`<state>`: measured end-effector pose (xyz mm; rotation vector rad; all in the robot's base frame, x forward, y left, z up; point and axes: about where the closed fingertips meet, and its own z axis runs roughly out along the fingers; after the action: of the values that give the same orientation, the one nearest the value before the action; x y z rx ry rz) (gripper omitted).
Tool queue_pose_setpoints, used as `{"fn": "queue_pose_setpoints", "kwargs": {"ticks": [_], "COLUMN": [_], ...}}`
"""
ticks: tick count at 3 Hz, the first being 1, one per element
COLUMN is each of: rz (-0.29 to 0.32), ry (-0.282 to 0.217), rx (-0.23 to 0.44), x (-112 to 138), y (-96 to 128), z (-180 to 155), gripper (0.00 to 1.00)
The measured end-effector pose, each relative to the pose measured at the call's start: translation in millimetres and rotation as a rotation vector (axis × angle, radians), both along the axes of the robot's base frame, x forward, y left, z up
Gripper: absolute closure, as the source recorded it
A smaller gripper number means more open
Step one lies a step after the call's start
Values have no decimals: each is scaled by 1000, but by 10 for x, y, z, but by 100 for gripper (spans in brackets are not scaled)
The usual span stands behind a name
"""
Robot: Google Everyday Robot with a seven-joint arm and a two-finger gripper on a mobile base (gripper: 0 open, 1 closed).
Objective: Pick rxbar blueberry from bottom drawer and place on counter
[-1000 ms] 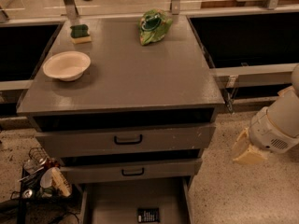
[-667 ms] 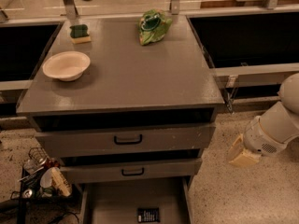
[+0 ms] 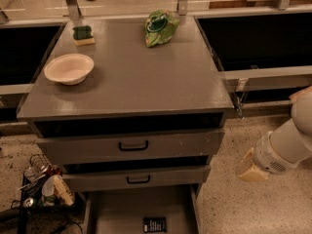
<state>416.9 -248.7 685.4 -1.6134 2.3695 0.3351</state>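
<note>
The rxbar blueberry (image 3: 154,224) is a small dark wrapper with white print. It lies flat on the floor of the bottom drawer (image 3: 117,211), which is pulled open at the foot of the cabinet. The counter (image 3: 141,77) is the wide grey top above it. My gripper (image 3: 251,169), with its cream-coloured end and white arm, hangs to the right of the cabinet at the height of the middle drawer. It is apart from the cabinet and well up and to the right of the bar. It touches nothing.
On the counter stand a white bowl (image 3: 69,68) at the left, a green bag (image 3: 160,27) at the back and a green sponge (image 3: 83,34) at the back left. Two black-handled drawers (image 3: 133,146) are above the open one. A wire basket of clutter (image 3: 44,185) stands on the floor at the lower left.
My gripper and arm have moved down and slightly left beside the cabinet. The bar, the drawers and the things on the counter have not moved.
</note>
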Motion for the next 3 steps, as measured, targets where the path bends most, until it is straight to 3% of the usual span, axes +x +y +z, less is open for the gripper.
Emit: {"fn": "queue_pose_setpoints", "kwargs": {"ticks": [1,3], "rz": [-75,-95], "ry": [-26,-10], "rx": [-35,-8], "x": [-85,-105], "y": [14,-6], "z": [-283,-361], "gripper": [100,100]}}
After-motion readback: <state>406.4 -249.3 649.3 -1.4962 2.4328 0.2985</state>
